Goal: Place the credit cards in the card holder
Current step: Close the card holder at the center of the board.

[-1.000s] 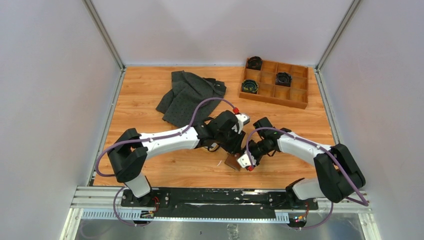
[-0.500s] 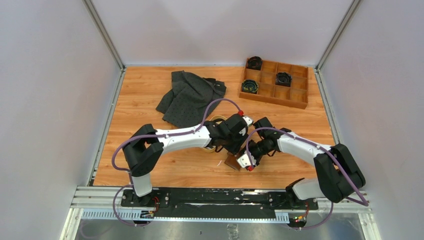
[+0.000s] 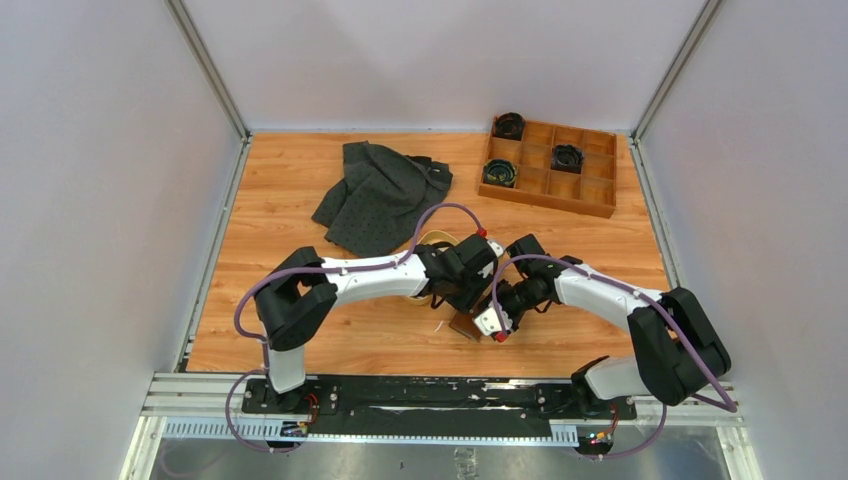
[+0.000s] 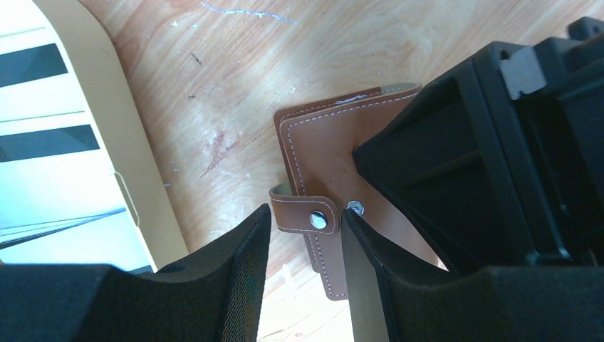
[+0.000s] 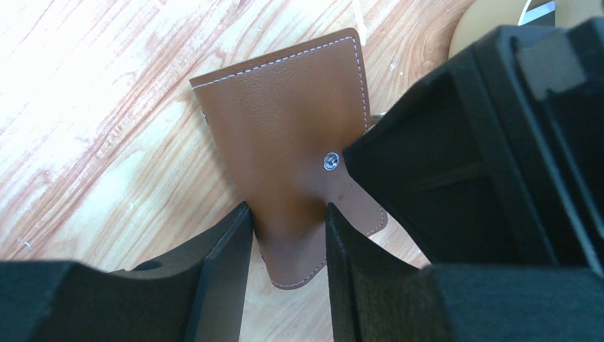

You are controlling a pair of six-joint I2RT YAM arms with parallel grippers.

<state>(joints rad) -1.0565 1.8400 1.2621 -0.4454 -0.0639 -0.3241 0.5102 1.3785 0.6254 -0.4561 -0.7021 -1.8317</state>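
Top view: the card holder (image 3: 463,324) lies on the worktop (image 3: 280,200). Left wrist: the left claw (image 4: 306,214) straddles the holder's snap tab, whether pinching it cannot be told; the credit cards (image 4: 43,92) lie in a tan tray (image 4: 135,164) beside. Right wrist: the right claw (image 5: 287,208), jaws part-spread, frames the holder's leather; grip likewise cannot be told.

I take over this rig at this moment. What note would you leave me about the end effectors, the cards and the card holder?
Right end effector: appears closed on the card holder, which is folded.
Left end effector: astride its snap strap; grip unclear.
Credit cards: in the tan tray, none picked.
Done: nothing inserted.
To do: open the holder, insert the cards.
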